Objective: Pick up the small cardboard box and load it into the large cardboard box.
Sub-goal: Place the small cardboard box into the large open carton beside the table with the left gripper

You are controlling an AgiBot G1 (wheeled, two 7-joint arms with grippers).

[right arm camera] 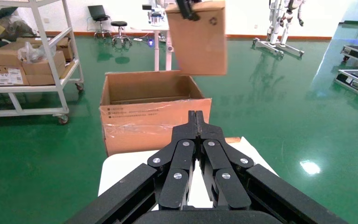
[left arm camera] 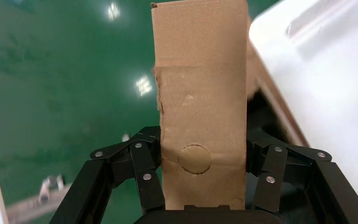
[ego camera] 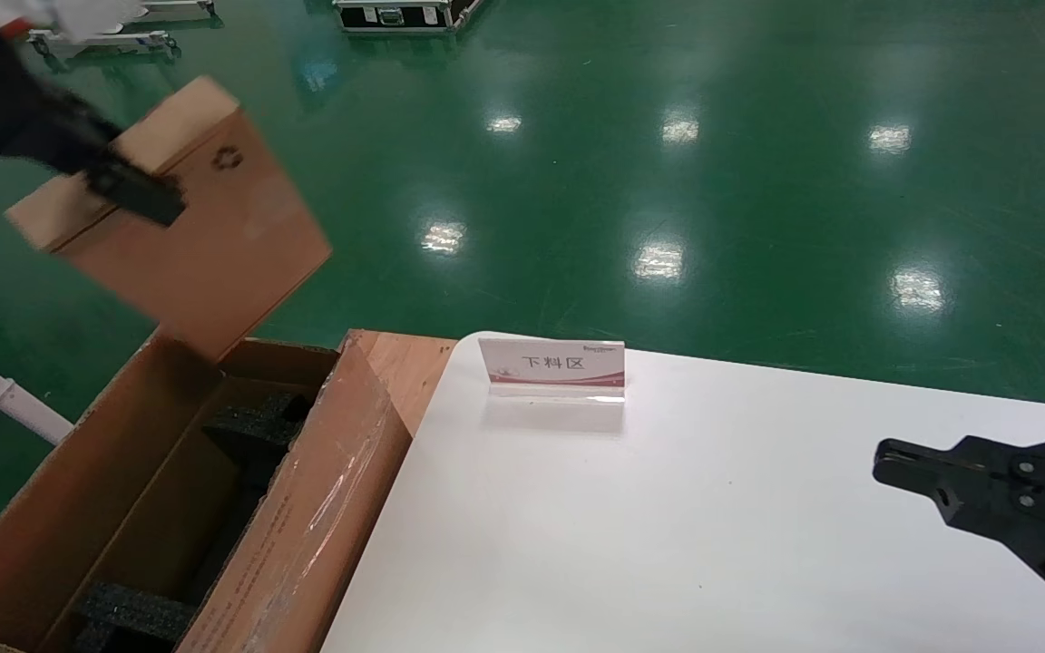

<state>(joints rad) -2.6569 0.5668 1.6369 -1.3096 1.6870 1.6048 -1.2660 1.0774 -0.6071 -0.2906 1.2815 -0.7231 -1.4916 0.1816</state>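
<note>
The small cardboard box (ego camera: 205,227) hangs tilted in the air, a black recycling symbol printed near its upper edge. The left end effector (ego camera: 137,190) has it clamped across the narrow top face, one finger on each side, so the carton dangles below and ahead of the grip; the left wrist view shows the fingers (left arm camera: 144,168) pressed against both flanks of the cardboard (left arm camera: 200,116), with a round perforated disc in the face between them. The box's lowest corner sits just above the far end of the large cardboard box (ego camera: 169,490), not inside it.

That long carton stands open beneath the left end effector, black foam blocks (ego camera: 255,422) in its bottom. Its near flap (ego camera: 314,517) carries clear tape over small printed lines too fine to read.

Beside the carton, the white worktop (ego camera: 668,526) holds a small stand-up sign (ego camera: 551,367) reading "下料区", with a logo above it that cannot be made out.

The right end effector (ego camera: 890,458) hovers over the worktop's right side, well apart from both boxes, its fingers closed tip to tip on nothing.
</note>
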